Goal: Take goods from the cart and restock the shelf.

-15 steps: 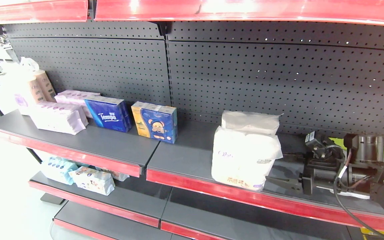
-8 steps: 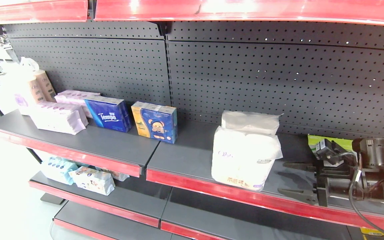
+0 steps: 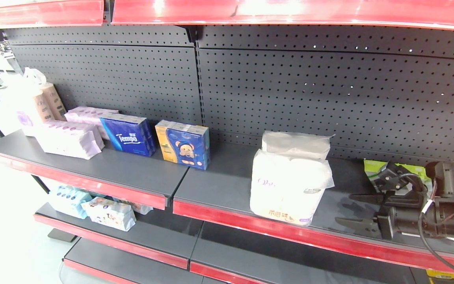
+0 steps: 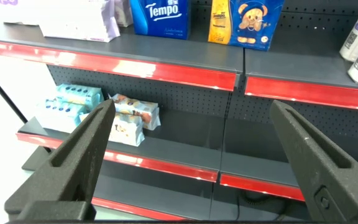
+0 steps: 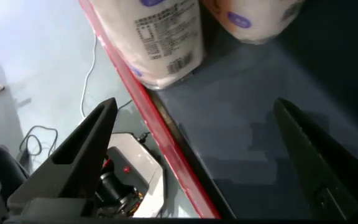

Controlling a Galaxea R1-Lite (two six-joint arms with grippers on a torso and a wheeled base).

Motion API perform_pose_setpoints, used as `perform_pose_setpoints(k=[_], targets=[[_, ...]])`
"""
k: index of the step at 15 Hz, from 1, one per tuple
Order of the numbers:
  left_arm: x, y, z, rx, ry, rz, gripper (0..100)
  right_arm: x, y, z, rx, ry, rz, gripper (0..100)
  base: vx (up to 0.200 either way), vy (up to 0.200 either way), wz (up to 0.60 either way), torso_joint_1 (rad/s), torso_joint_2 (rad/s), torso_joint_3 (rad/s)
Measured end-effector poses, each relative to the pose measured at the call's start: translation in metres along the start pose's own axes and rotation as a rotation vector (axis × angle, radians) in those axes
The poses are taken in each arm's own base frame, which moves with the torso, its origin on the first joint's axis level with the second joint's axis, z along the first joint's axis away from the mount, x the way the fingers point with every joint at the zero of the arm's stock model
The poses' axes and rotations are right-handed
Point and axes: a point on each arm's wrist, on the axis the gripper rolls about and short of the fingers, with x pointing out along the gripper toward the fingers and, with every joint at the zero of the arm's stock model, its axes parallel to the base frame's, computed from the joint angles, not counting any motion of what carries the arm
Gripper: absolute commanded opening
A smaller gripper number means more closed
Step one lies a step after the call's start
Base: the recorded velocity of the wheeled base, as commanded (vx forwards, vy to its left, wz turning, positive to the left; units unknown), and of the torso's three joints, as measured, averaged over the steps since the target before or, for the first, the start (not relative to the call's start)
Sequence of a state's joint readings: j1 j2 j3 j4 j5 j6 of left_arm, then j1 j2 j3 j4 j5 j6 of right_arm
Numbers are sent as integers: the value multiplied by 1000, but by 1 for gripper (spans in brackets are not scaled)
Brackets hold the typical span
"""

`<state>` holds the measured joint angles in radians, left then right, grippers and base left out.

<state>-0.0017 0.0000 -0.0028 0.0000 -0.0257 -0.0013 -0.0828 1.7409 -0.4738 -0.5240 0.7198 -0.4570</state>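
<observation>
The roll pack (image 3: 290, 181) stands upright at the front edge of the shelf (image 3: 219, 185), apparently stocked. The right gripper (image 3: 345, 209) beside it gapes empty; the left gripper (image 4: 191, 106) likewise

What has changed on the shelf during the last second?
The right tool, open and empty, drew back to the right, away from the white paper roll pack, uncovering a green pack behind it. All packs on the shelf stayed put.
</observation>
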Motion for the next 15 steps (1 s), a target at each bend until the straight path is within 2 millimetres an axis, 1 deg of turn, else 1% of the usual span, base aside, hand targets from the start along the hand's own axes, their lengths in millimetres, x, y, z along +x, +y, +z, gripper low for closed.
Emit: perform_pose_setpoints(k=[3,8,15], targets=[[0,0,0,0,0,0,100,-1,0,3,31,24,-82,100,0,0,0,0,0,0],[0,0,0,0,0,0,100,-2,3,7,99,31,-133,100,0,0,0,0,0,0],[0,0,0,0,1,0,100,6,14,14,130,41,-147,100,0,0,0,0,0,0]])
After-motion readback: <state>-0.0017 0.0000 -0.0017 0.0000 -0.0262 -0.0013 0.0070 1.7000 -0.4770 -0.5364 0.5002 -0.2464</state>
